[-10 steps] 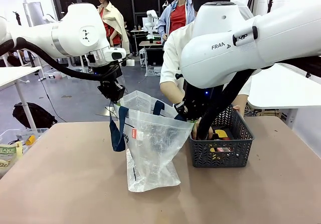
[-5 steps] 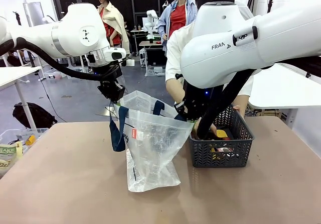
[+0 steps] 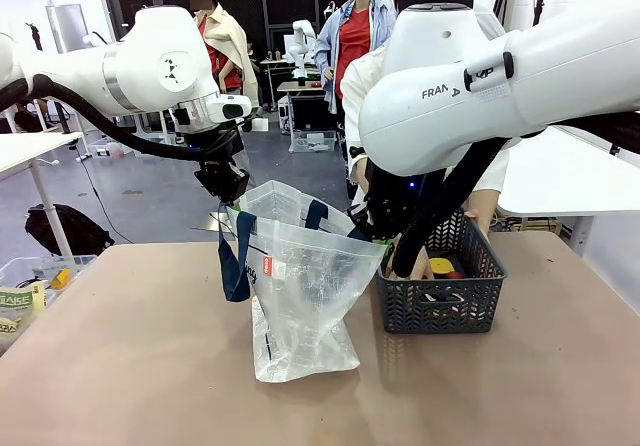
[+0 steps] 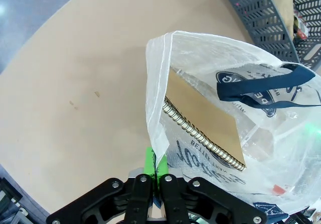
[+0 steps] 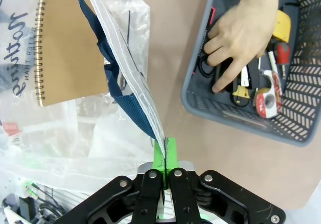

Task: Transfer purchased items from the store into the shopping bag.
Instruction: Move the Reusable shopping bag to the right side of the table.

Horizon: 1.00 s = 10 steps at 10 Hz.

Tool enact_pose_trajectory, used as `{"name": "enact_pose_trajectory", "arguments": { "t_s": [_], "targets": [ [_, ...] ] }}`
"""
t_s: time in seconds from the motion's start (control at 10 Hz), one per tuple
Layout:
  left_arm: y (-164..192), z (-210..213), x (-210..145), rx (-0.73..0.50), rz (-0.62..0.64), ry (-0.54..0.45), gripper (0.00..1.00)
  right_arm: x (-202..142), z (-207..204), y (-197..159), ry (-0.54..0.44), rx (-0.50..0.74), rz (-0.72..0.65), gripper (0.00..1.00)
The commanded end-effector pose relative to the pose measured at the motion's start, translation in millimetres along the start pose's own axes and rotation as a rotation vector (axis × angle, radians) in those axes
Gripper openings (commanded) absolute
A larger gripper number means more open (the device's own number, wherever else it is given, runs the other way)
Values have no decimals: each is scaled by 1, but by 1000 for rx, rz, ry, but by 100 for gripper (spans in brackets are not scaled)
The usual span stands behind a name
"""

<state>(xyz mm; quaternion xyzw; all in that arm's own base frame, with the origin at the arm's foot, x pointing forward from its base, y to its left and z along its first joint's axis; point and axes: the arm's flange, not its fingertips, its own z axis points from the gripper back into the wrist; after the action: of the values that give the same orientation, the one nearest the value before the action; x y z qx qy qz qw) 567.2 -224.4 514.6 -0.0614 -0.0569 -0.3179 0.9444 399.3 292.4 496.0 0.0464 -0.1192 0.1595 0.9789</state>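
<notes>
Right wrist view: the right gripper (image 5: 165, 153) is pinched tight on the rim of the shopping bag (image 5: 120, 48), and the left gripper (image 4: 154, 170) is clamped on the opposite rim, so the mouth hangs open between them. A spiral notebook (image 5: 70, 48) lies inside already. The store (image 5: 241, 118) sits at about two o'clock from the right gripper, just beside the bag, with the person's hand (image 5: 241, 30) in among the purchased items (image 5: 278, 25). Mid-transfer, I'd say: next an item must be lifted across and dropped into the open mouth while both grips hold.
</notes>
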Motion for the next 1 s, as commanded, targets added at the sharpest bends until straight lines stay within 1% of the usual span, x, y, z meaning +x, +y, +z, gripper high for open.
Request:
{"name": "enact_pose_trajectory", "arguments": {
  "t_s": [0.0,0.9],
  "targets": [
    [0,1,-3,5,12,-5,0,-1,1,-1,-5,2,-6,0],
    [0,1,-3,5,12,-5,0,-1,1,-1,-5,2,-6,0]
  ]
}}
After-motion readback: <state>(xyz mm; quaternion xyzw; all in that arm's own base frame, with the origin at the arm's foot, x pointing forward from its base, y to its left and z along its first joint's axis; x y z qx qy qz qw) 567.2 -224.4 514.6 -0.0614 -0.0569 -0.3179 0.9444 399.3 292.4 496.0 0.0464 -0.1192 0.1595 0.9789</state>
